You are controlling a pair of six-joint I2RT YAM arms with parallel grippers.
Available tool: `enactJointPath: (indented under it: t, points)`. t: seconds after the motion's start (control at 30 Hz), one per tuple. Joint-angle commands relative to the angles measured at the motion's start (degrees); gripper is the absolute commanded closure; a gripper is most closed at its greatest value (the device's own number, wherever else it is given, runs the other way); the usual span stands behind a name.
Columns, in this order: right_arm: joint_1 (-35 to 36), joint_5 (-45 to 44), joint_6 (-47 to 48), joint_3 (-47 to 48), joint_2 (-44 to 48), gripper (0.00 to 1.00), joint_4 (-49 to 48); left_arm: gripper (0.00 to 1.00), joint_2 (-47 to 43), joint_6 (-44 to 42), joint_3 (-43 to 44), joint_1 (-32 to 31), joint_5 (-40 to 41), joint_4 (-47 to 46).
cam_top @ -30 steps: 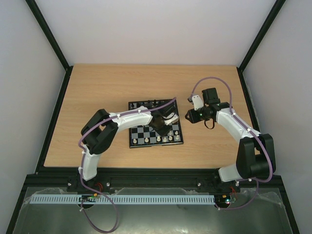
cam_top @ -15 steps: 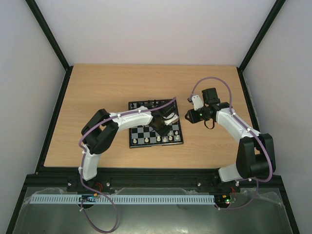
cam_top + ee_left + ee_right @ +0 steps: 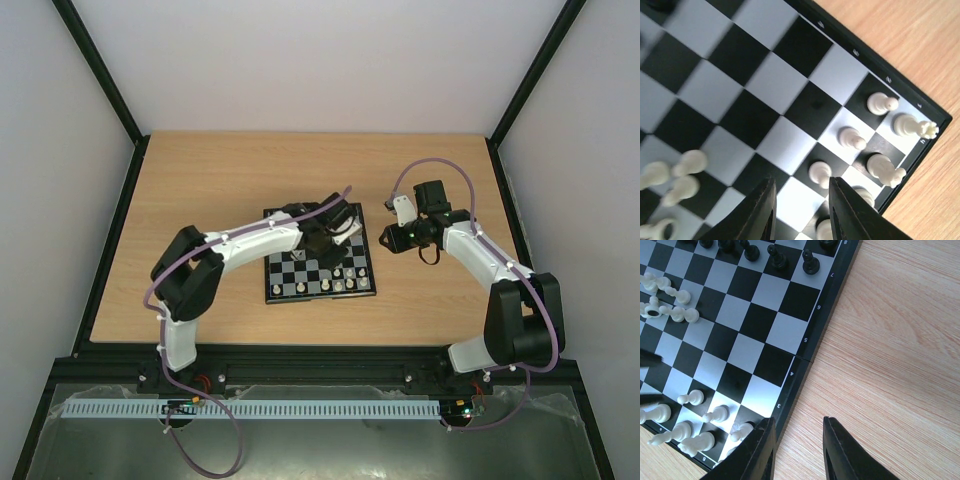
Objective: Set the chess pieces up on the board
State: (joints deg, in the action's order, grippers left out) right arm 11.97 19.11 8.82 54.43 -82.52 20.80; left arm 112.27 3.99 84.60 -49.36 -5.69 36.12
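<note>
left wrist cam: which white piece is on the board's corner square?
The white piece with the jagged crown-like top, on the pale corner square of the board. Its neighbours lack that top and stand off the corner.

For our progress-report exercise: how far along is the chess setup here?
Done: several cream-white chess pieces stand in one corner of the black-and-pale checkered board, black pieces along the opposite edge. In hand: nothing; left gripper and right gripper are open, empty. Left: toppled white pieces lying mid-board.
</note>
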Motion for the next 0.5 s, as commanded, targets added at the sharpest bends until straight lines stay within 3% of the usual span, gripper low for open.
enactJointPath:
  t: [0.0, 0.17, 0.47]
  points:
    - [-0.2, 1.0, 0.6, -0.4, -0.9, 0.71, 1.5, 0.70, -4.4, 1.8, 1.7, 2.7, 3.0, 0.7]
    - [-0.2, 0.9, 0.7, -0.4, -0.9, 0.71, 1.6, 0.72, -3.2, 3.9, 2.8, 5.2, 8.2, 1.8]
    - [-0.2, 0.8, 0.8, -0.4, -0.9, 0.71, 1.6, 0.71, 1.8, 3.3, 5.3, 6.1, 7.8, 2.6]
